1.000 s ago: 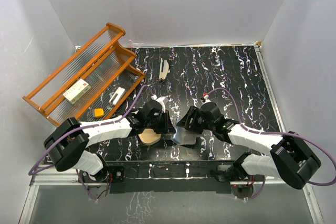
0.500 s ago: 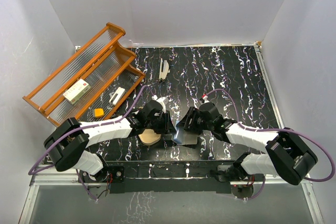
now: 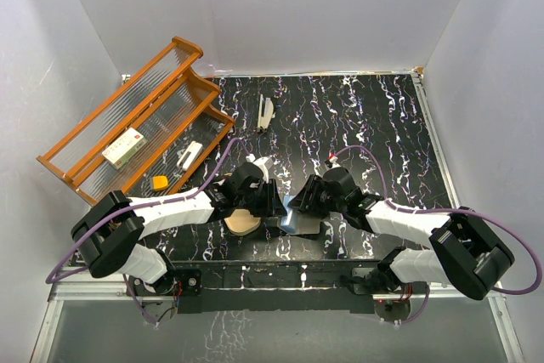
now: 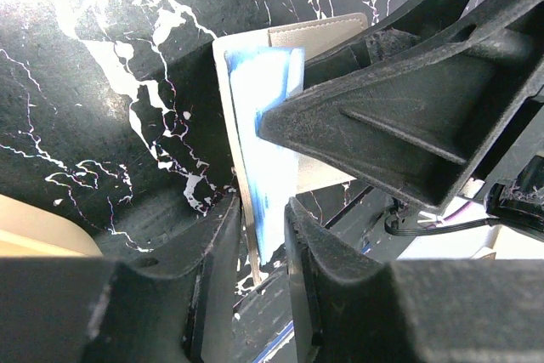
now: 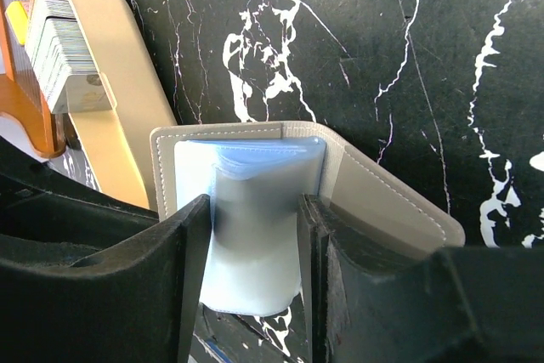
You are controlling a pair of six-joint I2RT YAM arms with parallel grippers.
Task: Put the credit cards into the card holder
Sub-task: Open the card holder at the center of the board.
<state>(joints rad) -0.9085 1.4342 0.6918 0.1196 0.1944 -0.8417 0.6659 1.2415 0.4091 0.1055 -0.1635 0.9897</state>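
Note:
The card holder [image 5: 374, 193] lies open on the black marble table [image 3: 374, 125], grey-brown cover down, its bluish sleeves [image 5: 255, 244] standing up. My right gripper [image 5: 253, 201] is shut on those sleeves and squeezes them narrower between its fingers. My left gripper [image 4: 262, 203] straddles the cover's edge and one blue sleeve [image 4: 268, 167] with a slight gap, open. From above, the left gripper [image 3: 274, 207] and right gripper [image 3: 297, 203] meet over the card holder [image 3: 293, 220]. The credit cards [image 5: 64, 48] sit stacked on the tan tray [image 5: 119, 82], beside the holder.
The tan tray [image 3: 242, 224] lies under my left arm. An orange wooden rack [image 3: 140, 125] at the left holds a white box with red marks [image 3: 125, 146], a white item [image 3: 189, 155] and a yellow piece [image 3: 159, 182]. A white object [image 3: 265, 112] stands further back.
My right jaws have narrowed onto the sleeves, and that arm has shifted slightly left. My left jaws have widened a little. Slightly more of the holder shows from above.

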